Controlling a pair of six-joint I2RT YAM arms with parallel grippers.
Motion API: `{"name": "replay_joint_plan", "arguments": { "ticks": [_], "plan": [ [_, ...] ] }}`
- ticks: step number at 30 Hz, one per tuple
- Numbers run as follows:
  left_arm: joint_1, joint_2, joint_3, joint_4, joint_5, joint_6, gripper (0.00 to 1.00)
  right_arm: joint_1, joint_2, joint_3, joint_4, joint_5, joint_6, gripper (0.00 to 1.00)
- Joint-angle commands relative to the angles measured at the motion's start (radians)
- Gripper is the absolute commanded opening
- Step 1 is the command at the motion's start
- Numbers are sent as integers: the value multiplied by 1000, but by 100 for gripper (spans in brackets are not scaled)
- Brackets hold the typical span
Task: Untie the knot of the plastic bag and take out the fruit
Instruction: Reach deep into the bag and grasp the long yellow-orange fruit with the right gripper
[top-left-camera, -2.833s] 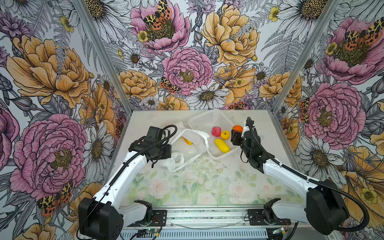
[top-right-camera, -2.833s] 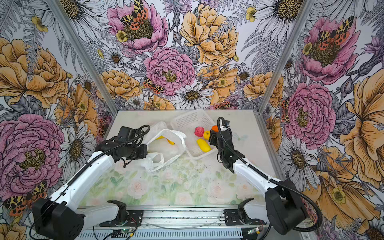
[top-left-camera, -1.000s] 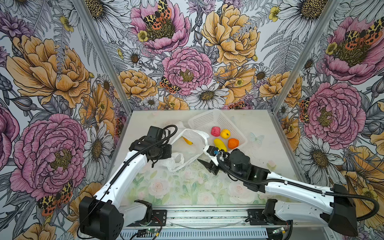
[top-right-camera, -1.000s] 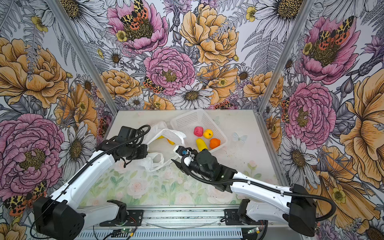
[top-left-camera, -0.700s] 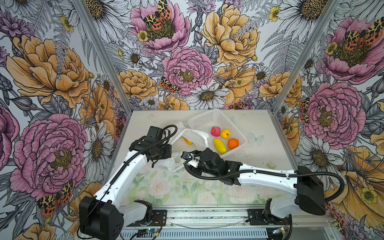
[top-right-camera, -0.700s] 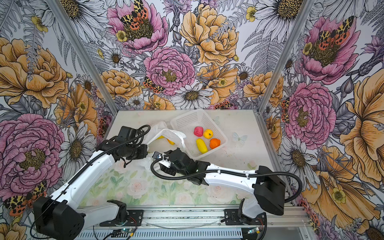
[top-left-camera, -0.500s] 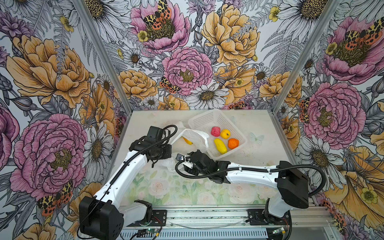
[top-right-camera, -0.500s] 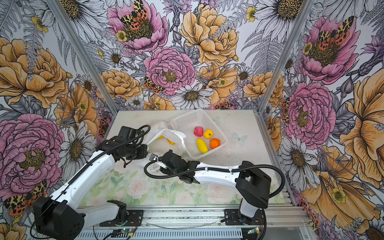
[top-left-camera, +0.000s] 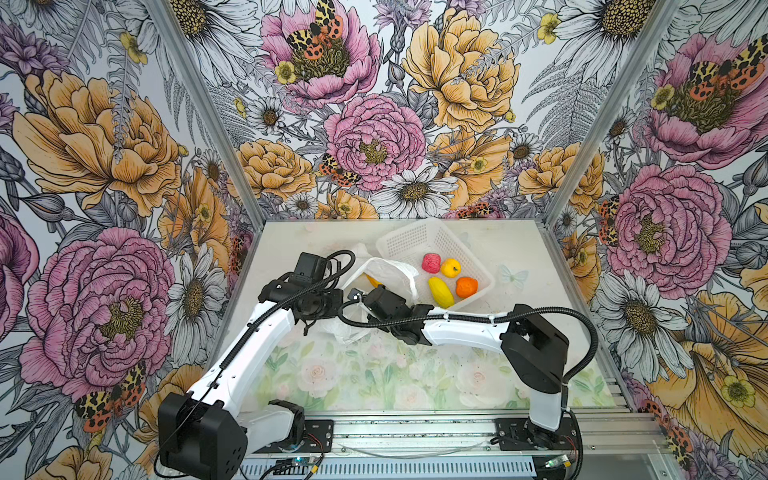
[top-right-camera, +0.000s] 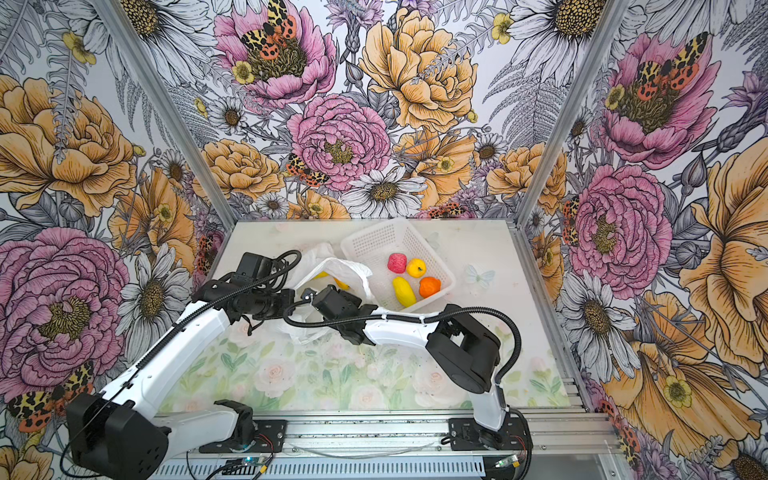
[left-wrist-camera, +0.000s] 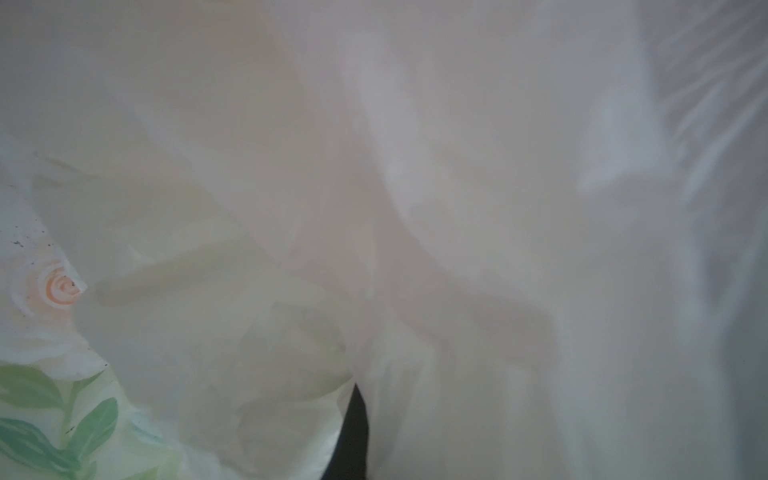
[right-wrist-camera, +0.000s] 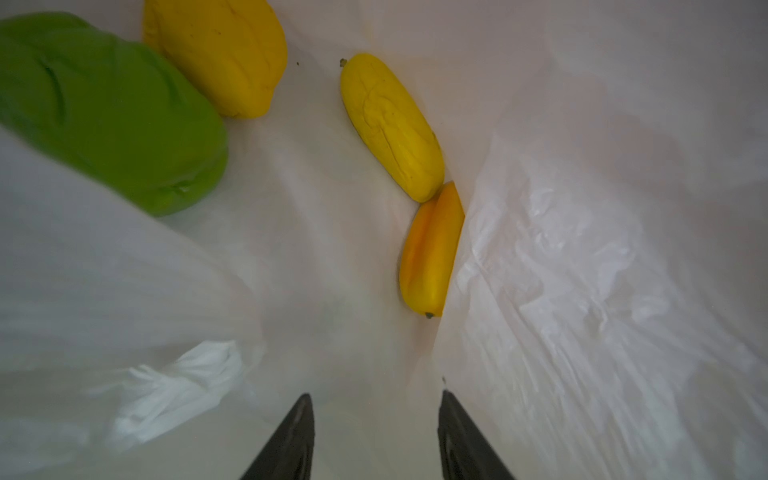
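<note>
Open plastic bag (top-left-camera: 390, 270) on the table (top-left-camera: 374, 374), against the white basket (top-left-camera: 415, 241)
The left hand (top-left-camera: 332, 305) is closed tight, pinching the bag's left rim; the right hand (right-wrist-camera: 374, 399) reaches into its mouth, fingers (right-wrist-camera: 291, 440) partly apart and empty, short of a green fruit (right-wrist-camera: 112, 112), two yellow fruits (right-wrist-camera: 390, 124) and a yellow-orange fruit (right-wrist-camera: 432, 249); further right, the basket holds a pink-red fruit (top-left-camera: 431, 263), round yellow fruit (top-left-camera: 451, 267), long yellow fruit (top-left-camera: 441, 292) and orange fruit (top-left-camera: 466, 286)
</note>
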Motion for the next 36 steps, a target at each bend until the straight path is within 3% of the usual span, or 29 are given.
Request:
{"name": "replay_joint_plan", "arguments": {
  "ticks": [1,11,21,25,29,36],
  "plan": [
    [-5,-1,-9,15,-11,7,0,-12,77,71,-17,8,28,46],
    [-9,-1,-8,15,-10,7,0,-54,232,210,-22,-99,97,42],
    [-12,-1,-9,15,-7,7,0,-109,394,453,-69,92,250,54],
    [-15,-5,-9,15,-8,7,0,-124,423,515,-109,159,278,69],
    [-16,-7,-9,15,-8,7,0,-139,445,533,-132,108,295,76],
    [-15,-10,-8,14,-10,7,0,-155,486,601,-240,-32,340,67]
  ]
}}
